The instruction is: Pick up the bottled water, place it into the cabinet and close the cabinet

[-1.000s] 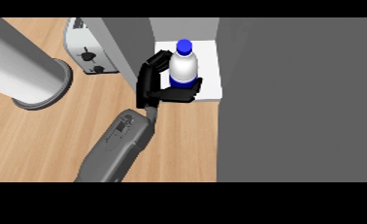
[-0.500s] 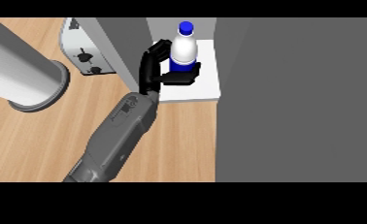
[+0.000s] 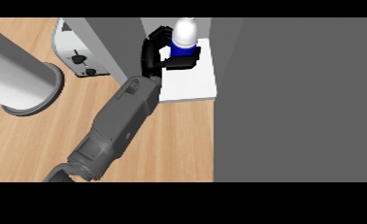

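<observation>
A black hand (image 3: pixel 166 56) reached in from a grey forearm that rose from the lower left of the view. Its fingers and thumb were curled round a bottle (image 3: pixel 184 38), closed on the blue band about its middle. Which of the robot's hands this was could not be told for certain; by its place it seemed the left, and no other hand showed.

The bottle stood upright, white above the blue band, over the far end of a white shelf (image 3: pixel 193 80) inside the cabinet, near its back edge. Whether its base touched the shelf could not be seen.

To the right, a large grey door (image 3: pixel 287 102) stood beside the shelf, not yet shut. To the left, on the wooden worktop (image 3: pixel 172 140), sat a toaster (image 3: pixel 79 53) near the far edge and a grey pot (image 3: pixel 25 85) at the left edge.

The bottle looked stiff, smooth and likely slippery, moderately heavy if full. The middle band seemed the best place to hold it.
</observation>
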Tool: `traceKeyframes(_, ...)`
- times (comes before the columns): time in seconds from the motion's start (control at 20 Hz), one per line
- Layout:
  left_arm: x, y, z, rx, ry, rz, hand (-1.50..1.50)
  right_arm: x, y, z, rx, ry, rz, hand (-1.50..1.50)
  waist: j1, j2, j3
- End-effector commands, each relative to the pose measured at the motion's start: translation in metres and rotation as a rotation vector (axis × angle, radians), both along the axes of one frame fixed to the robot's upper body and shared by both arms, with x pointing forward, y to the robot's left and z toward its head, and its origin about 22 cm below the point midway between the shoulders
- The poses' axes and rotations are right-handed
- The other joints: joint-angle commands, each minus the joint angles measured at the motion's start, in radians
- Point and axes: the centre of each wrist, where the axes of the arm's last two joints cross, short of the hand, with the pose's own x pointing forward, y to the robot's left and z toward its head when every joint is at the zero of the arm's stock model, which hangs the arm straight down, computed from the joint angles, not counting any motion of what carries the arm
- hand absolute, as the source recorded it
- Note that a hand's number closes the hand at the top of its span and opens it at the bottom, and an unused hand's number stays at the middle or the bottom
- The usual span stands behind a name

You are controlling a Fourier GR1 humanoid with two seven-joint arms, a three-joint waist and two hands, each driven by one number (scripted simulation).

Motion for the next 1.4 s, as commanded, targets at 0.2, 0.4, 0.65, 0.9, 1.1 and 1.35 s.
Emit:
traceKeyframes(0.2,0.013,0.0,0.003,0.121,-0.009,0.024,-1.5,-0.005,0.014,0.018,0.015,-0.058,0.036,-1.5,-0.004,0.001,0.001)
traceKeyframes(0.4,0.024,0.003,0.018,0.148,0.007,0.036,-1.5,-0.001,0.01,0.021,0.023,-0.053,0.035,-1.5,-0.017,0.011,0.0)
traceKeyframes(0.65,0.025,-0.003,0.019,0.164,0.027,0.046,-1.5,-0.003,0.01,0.017,0.018,-0.061,0.062,-1.5,-0.021,0.009,0.0)
traceKeyframes(0.9,0.024,-0.003,0.018,0.148,-0.05,-0.008,-1.5,0.003,0.003,0.015,0.004,-0.061,0.057,-1.5,-0.015,0.009,0.0)
traceKeyframes(1.1,0.032,0.001,0.035,0.043,-0.147,-0.071,-1.5,0.0,0.003,0.018,-0.006,-0.067,0.033,-1.5,0.007,0.004,0.0)
traceKeyframes(1.35,0.024,-0.006,0.025,0.026,-0.203,-0.096,-1.5,0.002,0.014,0.03,-0.027,-0.065,0.056,-1.5,-0.005,0.0,0.0)
